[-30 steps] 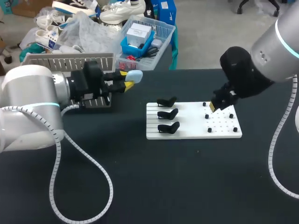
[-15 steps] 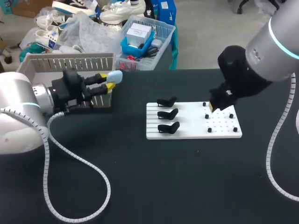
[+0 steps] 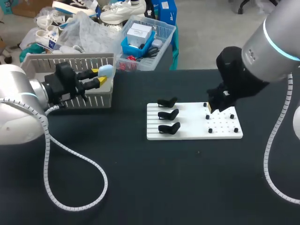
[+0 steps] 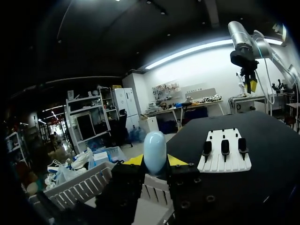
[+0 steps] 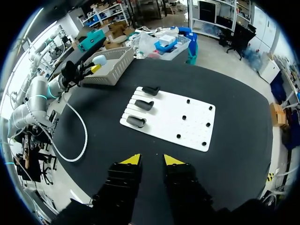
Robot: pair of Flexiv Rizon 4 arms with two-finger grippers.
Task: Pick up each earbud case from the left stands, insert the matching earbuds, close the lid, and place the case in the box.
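**A:** what's the left gripper [image 4: 154, 161] doing?
**B:** clamped on the pale blue egg-shaped earbud case [image 4: 155, 149], right over the white slatted plastic box [image 3: 70, 60] rim.
**A:** and the right gripper [image 5: 151, 160]?
**B:** fingers apart, empty, above the flat white peg board [image 5: 187, 124].

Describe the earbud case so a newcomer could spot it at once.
Find the white slatted basket at the table's far left. At its right end the left arm's yellow-tipped fingers clamp the earbud case. It is smooth, pale blue and egg-shaped, unlike the black stands.
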